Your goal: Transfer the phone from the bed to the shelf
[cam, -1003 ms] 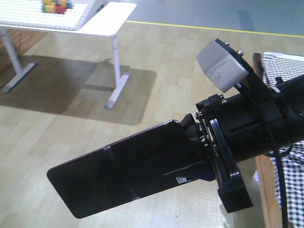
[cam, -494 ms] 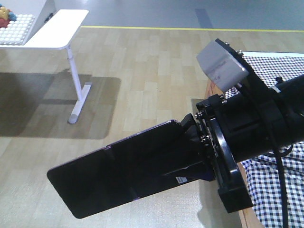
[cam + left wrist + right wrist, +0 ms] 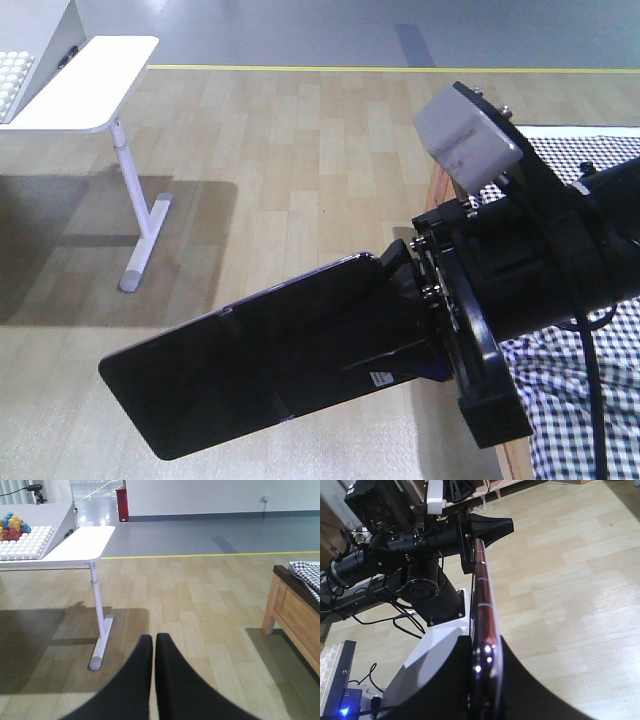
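The phone (image 3: 250, 370), black and glossy with a crease across it, hangs above the wooden floor, and my right gripper (image 3: 392, 335) is shut on its right end. The right wrist view shows the phone (image 3: 484, 600) edge-on, pinkish rim up, clamped between the dark fingers of that gripper (image 3: 487, 655). My left gripper (image 3: 154, 639) is shut with nothing in it and points out over the floor. The bed (image 3: 585, 400), with its gingham cover, lies at the right, and its wooden frame (image 3: 295, 612) shows in the left wrist view. The shelf shows at the top edge of the right wrist view.
A white table (image 3: 85, 75) on two legs, each with a floor foot (image 3: 140, 250), stands at the left, carrying a studded board with coloured blocks (image 3: 22, 537). A yellow floor line (image 3: 300, 68) runs across the back. My own base and arm mounts (image 3: 410, 555) fill the right wrist view's left side.
The front view has swung right: the white table slid towards the left edge and more of the bed came in at the right. The phone stays held the same way.
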Robot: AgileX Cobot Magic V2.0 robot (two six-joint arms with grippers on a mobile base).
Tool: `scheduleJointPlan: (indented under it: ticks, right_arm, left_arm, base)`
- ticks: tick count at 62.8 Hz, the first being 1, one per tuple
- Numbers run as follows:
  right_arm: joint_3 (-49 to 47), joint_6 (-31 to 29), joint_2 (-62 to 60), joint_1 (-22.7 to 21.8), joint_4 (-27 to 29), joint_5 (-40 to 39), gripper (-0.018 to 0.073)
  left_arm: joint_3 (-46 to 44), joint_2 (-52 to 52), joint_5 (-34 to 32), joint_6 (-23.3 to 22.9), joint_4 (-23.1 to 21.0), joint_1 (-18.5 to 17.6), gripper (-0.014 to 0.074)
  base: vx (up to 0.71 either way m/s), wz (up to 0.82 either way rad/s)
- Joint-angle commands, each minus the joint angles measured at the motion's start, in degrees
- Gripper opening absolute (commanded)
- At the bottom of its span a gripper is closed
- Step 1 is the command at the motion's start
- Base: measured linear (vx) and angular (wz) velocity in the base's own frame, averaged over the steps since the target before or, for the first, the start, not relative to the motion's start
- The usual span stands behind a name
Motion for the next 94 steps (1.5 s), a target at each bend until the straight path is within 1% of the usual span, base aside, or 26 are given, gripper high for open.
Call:
scheduleJointPlan:
  ticks: [1, 94]
  right_arm:
    - [-1.6, -0.6, -1.4, 0.0, 5.4, 3.2, -0.0003]
    - [-1.6, -0.6, -1.4, 0.0, 5.4, 3.2, -0.0003]
  left_arm:
    - [0.1, -0.3, -4.2, -0.2, -0.4, -0.1, 0.0001]
    - [0.1, -0.3, -4.2, -0.2, -0.4, -0.1, 0.0001]
  base:
    - [0.30, 0.02]
    - [0.30, 0.09]
